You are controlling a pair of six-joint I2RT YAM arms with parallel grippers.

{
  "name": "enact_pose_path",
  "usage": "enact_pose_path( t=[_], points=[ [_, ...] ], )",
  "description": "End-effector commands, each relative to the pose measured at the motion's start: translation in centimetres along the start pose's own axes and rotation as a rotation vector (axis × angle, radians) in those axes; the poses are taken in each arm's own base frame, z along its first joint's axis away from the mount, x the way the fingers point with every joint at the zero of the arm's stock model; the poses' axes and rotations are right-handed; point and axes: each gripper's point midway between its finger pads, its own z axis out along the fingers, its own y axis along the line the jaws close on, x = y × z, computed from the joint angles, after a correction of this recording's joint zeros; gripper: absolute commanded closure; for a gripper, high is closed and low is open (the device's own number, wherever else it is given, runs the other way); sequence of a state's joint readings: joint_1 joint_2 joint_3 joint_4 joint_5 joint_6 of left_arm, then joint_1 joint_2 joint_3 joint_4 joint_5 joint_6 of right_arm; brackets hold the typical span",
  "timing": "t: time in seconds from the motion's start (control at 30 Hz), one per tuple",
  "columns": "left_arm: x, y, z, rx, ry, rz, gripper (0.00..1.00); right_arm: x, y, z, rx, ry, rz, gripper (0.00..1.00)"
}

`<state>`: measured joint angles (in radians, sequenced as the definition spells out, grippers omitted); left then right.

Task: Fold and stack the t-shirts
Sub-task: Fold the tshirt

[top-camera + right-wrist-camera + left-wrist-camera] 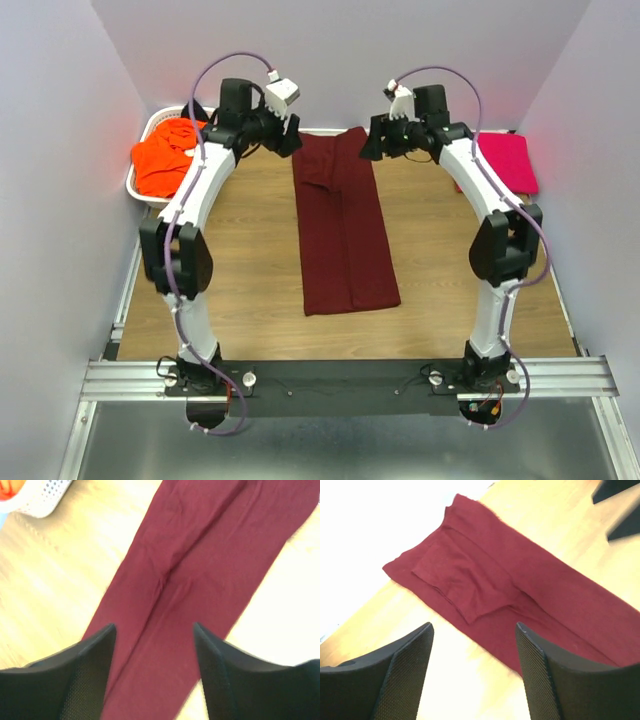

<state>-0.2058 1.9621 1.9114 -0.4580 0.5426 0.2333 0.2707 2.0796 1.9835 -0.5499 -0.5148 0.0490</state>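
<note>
A dark maroon t-shirt (343, 225) lies folded lengthwise into a long narrow strip down the middle of the wooden table (240, 270). Both grippers hover above its far end. My left gripper (287, 140) is over the far-left corner and my right gripper (372, 146) over the far-right corner. In the left wrist view the maroon t-shirt (510, 590) shows a tucked-in sleeve, and the left gripper (474, 627) stands open and empty. In the right wrist view the maroon cloth (200, 580) runs below the open, empty right gripper (154, 626).
A white lattice basket (150, 125) at the far left holds an orange t-shirt (165, 155); a corner of the basket (42, 497) also shows in the right wrist view. A bright pink folded t-shirt (505, 160) lies at the far right. Walls close in on three sides.
</note>
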Motion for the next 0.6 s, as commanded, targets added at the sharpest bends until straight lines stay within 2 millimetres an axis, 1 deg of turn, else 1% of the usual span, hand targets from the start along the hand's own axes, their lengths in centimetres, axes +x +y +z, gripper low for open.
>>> enact_pose_path(
  t=[0.0, 0.03, 0.07, 0.1, 0.13, 0.17, 0.2, 0.23, 0.27, 0.3, 0.33, 0.37, 0.4, 0.43, 0.5, 0.53, 0.57],
  points=[
    [5.3, -2.8, -0.6, 0.101, 0.101, -0.001, 0.32, 6.9, -0.9, -0.1, -0.001, 0.169, 0.027, 0.36],
    [7.0, -3.8, -1.1, 0.116, 0.131, -0.011, 0.38, 7.2, -0.3, -0.7, -0.014, 0.173, 0.029, 0.41],
    [7.8, -4.2, -1.3, 0.121, 0.148, -0.013, 0.42, 9.5, -0.2, -0.7, -0.018, 0.221, 0.058, 0.45],
    [8.8, -4.9, -1.4, 0.13, 0.167, -0.01, 0.45, 10.4, 0.1, -0.8, -0.028, 0.242, 0.068, 0.53],
    [10.6, -5.8, -1.8, 0.143, 0.197, -0.006, 0.51, 12.4, 0.8, -1.1, -0.043, 0.286, 0.081, 0.55],
    [11.6, -6.3, -2.0, 0.149, 0.215, 0.002, 0.54, 13.5, 0.9, -1.2, -0.045, 0.308, 0.087, 0.59],
    [12.6, -7.1, -2.0, 0.156, 0.235, 0.011, 0.59, 14.3, 1.2, -1.4, -0.05, 0.325, 0.088, 0.6],
    [14.5, -7.7, -2.4, 0.158, 0.266, 0.019, 0.61, 15.3, 1.7, -1.6, -0.053, 0.344, 0.081, 0.61],
    [15.4, -8.3, -2.6, 0.17, 0.28, 0.024, 0.62, 16.3, 1.8, -1.7, -0.055, 0.364, 0.087, 0.62],
    [16.3, -8.9, -2.7, 0.179, 0.297, 0.027, 0.64, 18.3, 1.9, -1.9, -0.059, 0.406, 0.105, 0.63],
    [18.0, -10.0, -3.1, 0.2, 0.328, 0.035, 0.67, 19.0, 2.1, -2.1, -0.063, 0.422, 0.104, 0.63],
    [18.8, -10.5, -3.2, 0.212, 0.343, 0.038, 0.67, 19.7, 2.3, -2.2, -0.069, 0.436, 0.108, 0.64],
    [19.5, -11.0, -3.4, 0.223, 0.354, 0.044, 0.68, 21.7, 2.4, -2.4, -0.071, 0.477, 0.127, 0.65],
    [20.8, -11.7, -3.8, 0.234, 0.372, 0.052, 0.68, 22.5, 2.7, -2.5, -0.079, 0.495, 0.131, 0.65],
    [21.7, -12.2, -4.3, 0.24, 0.383, 0.059, 0.68, 24.5, 3.0, -2.6, -0.093, 0.539, 0.146, 0.67],
    [22.4, -12.5, -4.6, 0.241, 0.39, 0.061, 0.68, 26.2, 3.2, -2.8, -0.099, 0.575, 0.162, 0.68],
    [22.6, -12.6, -4.8, 0.241, 0.393, 0.063, 0.68, 27.1, 3.3, -2.8, -0.104, 0.594, 0.171, 0.68]
  ],
)
